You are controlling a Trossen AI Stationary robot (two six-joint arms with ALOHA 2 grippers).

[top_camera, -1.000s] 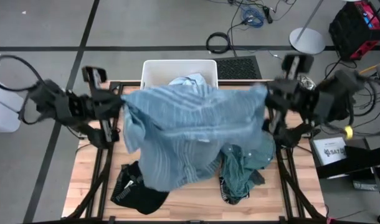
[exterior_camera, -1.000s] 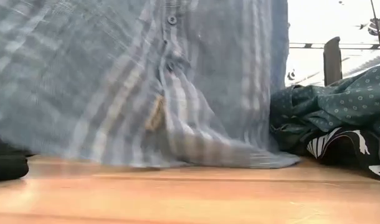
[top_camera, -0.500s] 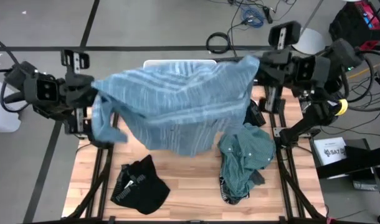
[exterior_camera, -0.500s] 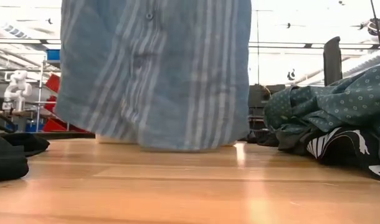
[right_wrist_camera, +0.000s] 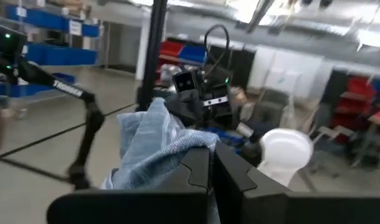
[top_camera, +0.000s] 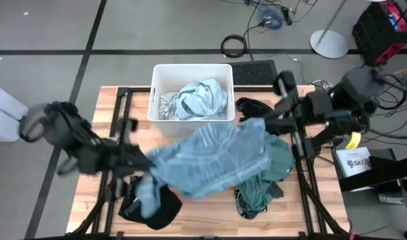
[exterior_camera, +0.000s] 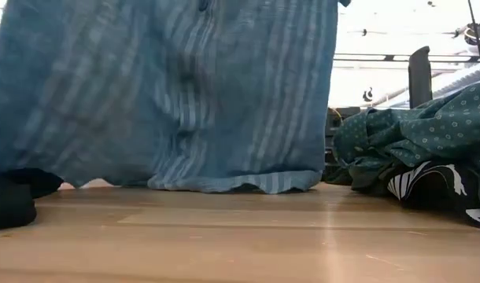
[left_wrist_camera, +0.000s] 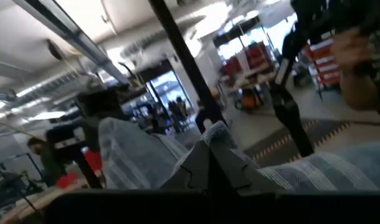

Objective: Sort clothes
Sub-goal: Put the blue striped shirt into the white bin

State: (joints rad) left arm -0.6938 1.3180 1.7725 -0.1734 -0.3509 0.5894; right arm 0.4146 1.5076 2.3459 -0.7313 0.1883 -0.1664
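A blue striped shirt (top_camera: 210, 157) hangs spread between my two grippers above the table's middle. My left gripper (top_camera: 145, 162) is shut on its left end, my right gripper (top_camera: 260, 122) on its right end. In the low view the shirt (exterior_camera: 185, 94) fills the left and middle, its hem down near the tabletop. A teal garment (top_camera: 265, 180) lies heaped at the right, partly under the shirt. A black garment (top_camera: 153, 208) lies near the front left. Light blue clothes (top_camera: 200, 97) lie in the white bin (top_camera: 157, 93). My left gripper pinches a bunched fold of the shirt's left end (left_wrist_camera: 220, 132) between its shut fingers, which come about level from the table's left. The cloth wells up around the fingertips and the shirt hangs below. My right gripper pinches a bunched wad of the shirt's right end (right_wrist_camera: 168, 140) between its shut fingers, about level, from the table's right. The cloth sags slack toward the other gripper.
A small black piece (top_camera: 253, 107) lies right of the bin. A black-and-white patterned piece (exterior_camera: 437, 185) sticks out under the teal heap. Bare wood (top_camera: 203, 213) lies along the near edge. Cables and stands lie on the floor beyond the table.
Both grippers swung the shirt up and toward the far edge over the bin, then brought it back down toward the near edge. My left gripper has gone toward the near edge and the table's middle, so the shirt hangs less widely spread, with its hem low again.
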